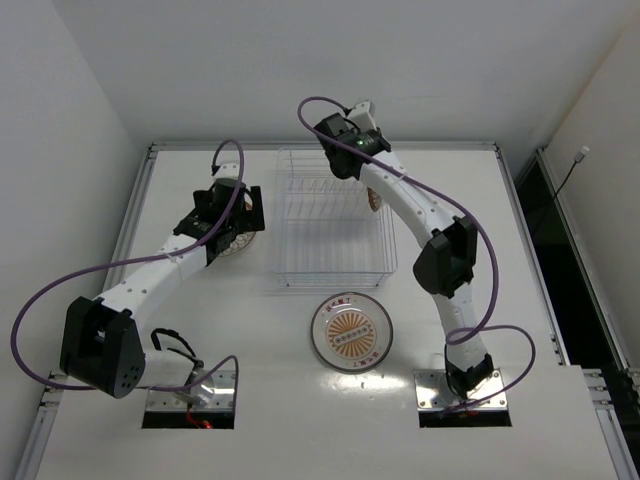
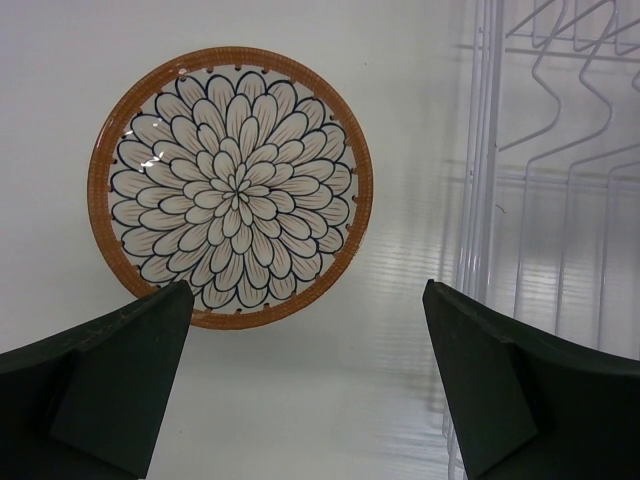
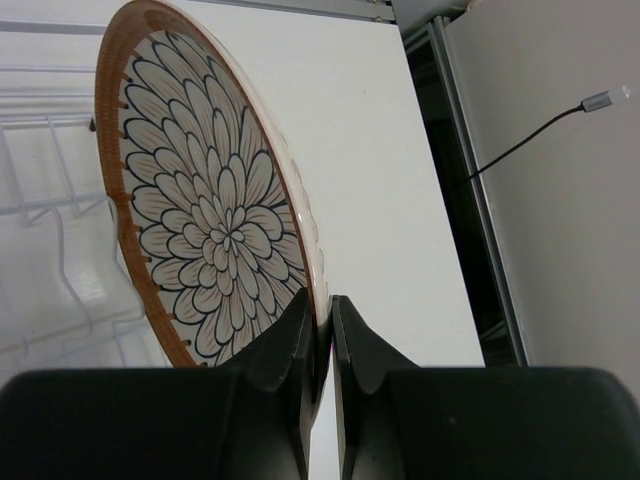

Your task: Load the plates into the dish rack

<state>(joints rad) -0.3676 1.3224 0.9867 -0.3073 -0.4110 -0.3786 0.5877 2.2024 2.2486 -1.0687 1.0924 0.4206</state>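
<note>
- The left claw [image 2: 308,290] stands spread as wide as it goes, and nothing is between its fingers.
- The flat plate [image 2: 230,187] lies face up on the white surface [image 1: 270,340], showing dark-outlined petals inside an orange-brown rim.
- In the left wrist view the flat plate sits ahead of the left claw and off towards its left finger [image 2: 120,370]. The plate's near rim meets that fingertip's outline, and the right finger points at bare surface.
- From overhead, the left claw [image 1: 232,215] hangs over the flat plate [image 1: 243,243], just left of the dish rack [image 1: 330,283].
- The rack's wire wall [image 2: 480,150] runs just right of the flat plate, apart from it.
- The right claw [image 3: 322,300] is pinched nearly closed on the rim of the held plate [image 3: 210,210], one finger on each face.
- The held plate stands on edge and reaches away from the right claw. Its petal face is turned towards the rack wires [image 3: 50,200].
- Overhead, only a sliver of the held plate [image 1: 377,200] shows under the right arm, inside the rack's right-hand outline. I cannot tell whether it sits between the tines.
- The sunburst plate [image 1: 351,332] lies flat on the surface in front of the rack, well apart from both claws.
</note>
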